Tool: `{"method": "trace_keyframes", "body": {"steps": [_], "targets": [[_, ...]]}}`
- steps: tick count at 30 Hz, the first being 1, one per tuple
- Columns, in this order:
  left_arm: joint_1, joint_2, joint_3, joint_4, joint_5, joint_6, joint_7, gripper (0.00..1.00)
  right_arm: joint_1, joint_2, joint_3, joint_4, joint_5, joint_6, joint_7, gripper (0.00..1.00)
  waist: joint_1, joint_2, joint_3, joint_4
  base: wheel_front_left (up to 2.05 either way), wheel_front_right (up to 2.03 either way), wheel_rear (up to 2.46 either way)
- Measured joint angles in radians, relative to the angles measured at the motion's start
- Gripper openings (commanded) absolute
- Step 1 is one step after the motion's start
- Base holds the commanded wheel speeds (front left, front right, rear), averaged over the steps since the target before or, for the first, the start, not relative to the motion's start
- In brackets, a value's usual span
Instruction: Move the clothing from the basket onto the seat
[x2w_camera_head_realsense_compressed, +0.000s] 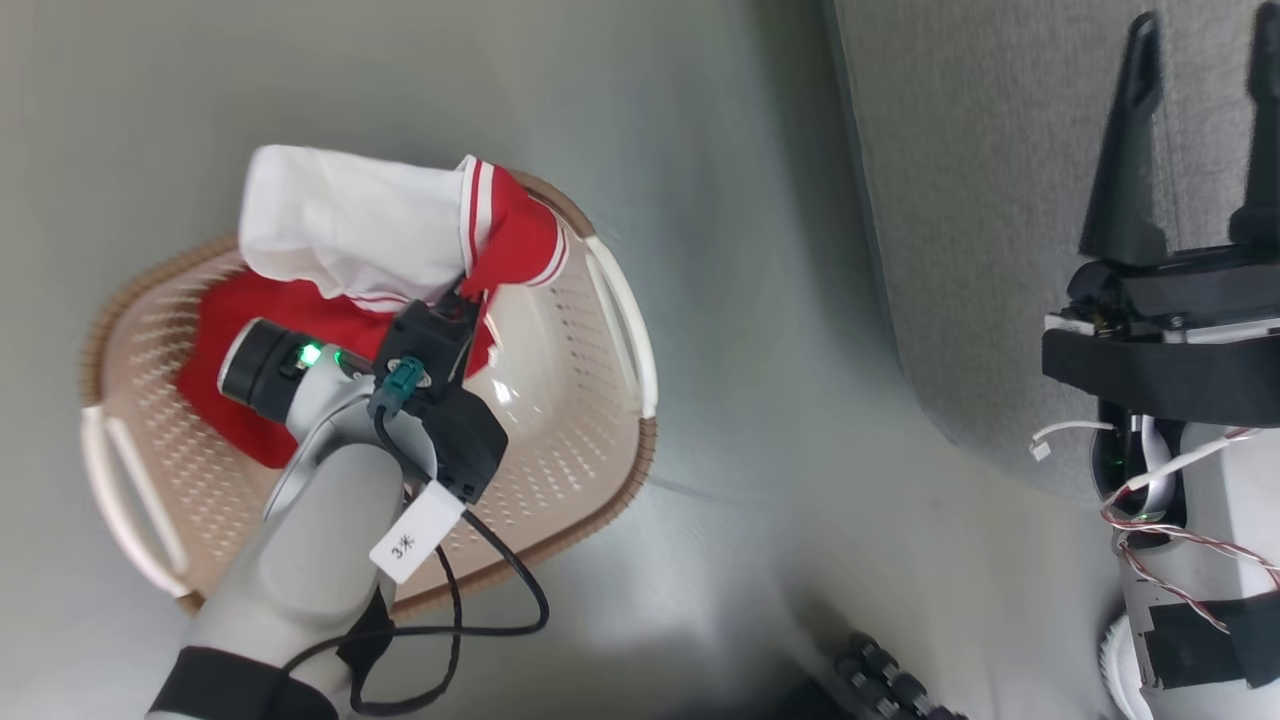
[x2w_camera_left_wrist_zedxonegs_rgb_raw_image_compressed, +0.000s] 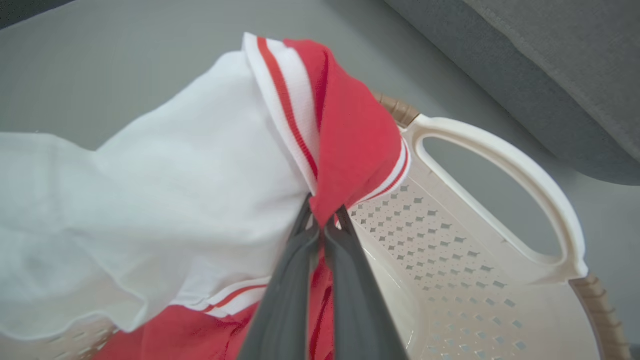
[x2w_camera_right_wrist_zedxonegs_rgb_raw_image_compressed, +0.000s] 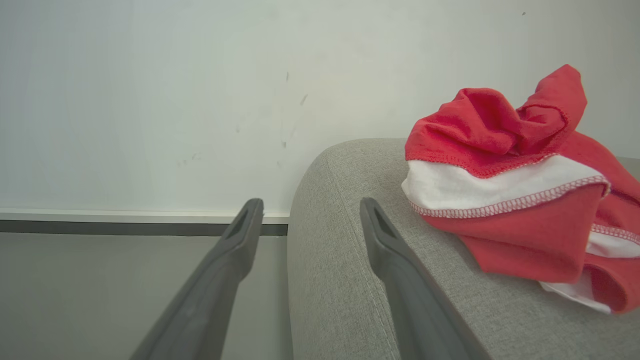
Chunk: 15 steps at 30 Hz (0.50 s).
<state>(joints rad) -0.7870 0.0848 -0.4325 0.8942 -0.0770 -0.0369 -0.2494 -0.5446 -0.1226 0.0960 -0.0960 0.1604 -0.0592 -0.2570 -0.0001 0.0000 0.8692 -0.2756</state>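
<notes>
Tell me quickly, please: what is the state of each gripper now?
Left gripper: closed on the red and white garment.
Right gripper: open, holding nothing.

Grey floor (x2w_camera_head_realsense_compressed: 700, 150), white wall (x2w_camera_right_wrist_zedxonegs_rgb_raw_image_compressed: 150, 100), baseboard (x2w_camera_right_wrist_zedxonegs_rgb_raw_image_compressed: 100, 216)

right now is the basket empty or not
Not empty: a red-white garment lies in the basket, pinched by the left gripper.

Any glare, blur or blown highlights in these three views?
Head view: bright glare patch on the basket inner wall, dark shadow at the bottom edge. Left wrist view: white cloth at left is washed out and soft, fingers blurred up close. Right wrist view: stitching on the red garment is sharp, lighting even, seat weave clear.
</notes>
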Motion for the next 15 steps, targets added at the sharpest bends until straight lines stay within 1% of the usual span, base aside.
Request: {"method": "trace_keyframes", "body": {"steps": [3, 5, 9, 15], "targets": [[0.015, -0.001, -0.004, -0.018, -0.001, -0.018, 0.0, 0.0, 0.0, -0.009, 0.005, 0.039, -0.006, 0.015, 0.0, 1.0, 0.0, 0.0, -0.035, 0.019, 0.0, 0.0, 0.0], [0.017, -0.004, -0.009, -0.038, -0.002, -0.03, 0.0, 0.0, 0.0, -0.013, 0.005, 0.066, -0.012, 0.019, 0.0, 1.0, 0.0, -0.0001, -0.06, 0.032, 0.0, 0.0, 0.0], [0.016, -0.012, -0.021, -0.087, -0.026, -0.05, 0.0, 0.0, 0.0, -0.026, 0.006, 0.119, -0.013, 0.034, 0.0, 1.0, 0.0, 0.0, -0.112, 0.062, 0.0, 0.0, 0.0], [0.016, -0.015, -0.024, -0.176, -0.041, -0.069, 0.0, 0.0, 0.0, -0.03, 0.005, 0.197, -0.013, 0.051, 0.0, 1.0, -0.0001, -0.0001, -0.194, 0.11, 0.0, 0.0, 0.0]]}}
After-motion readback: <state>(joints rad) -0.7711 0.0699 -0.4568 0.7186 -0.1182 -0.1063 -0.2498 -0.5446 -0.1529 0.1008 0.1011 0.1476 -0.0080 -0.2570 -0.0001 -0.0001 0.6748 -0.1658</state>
